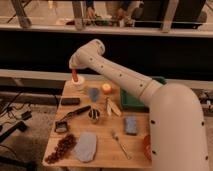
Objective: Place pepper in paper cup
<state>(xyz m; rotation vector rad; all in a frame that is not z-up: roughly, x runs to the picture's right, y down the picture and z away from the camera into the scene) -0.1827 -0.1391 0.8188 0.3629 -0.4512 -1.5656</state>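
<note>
The paper cup [79, 84] is short and white and stands at the table's far left corner. My gripper [74, 71] hangs right over it at the end of the white arm, which reaches in from the right. It is shut on the pepper [75, 77], a slim red piece that points down. Whether its tip touches the cup I cannot tell.
On the wooden table [105, 150] lie an orange fruit [106, 88], a banana [111, 107], a dark metal cup [94, 116], a green tray [131, 101], a blue sponge [131, 125], a fork [120, 143], a grey cloth [86, 146], grapes [61, 148] and an orange-red bowl [147, 147].
</note>
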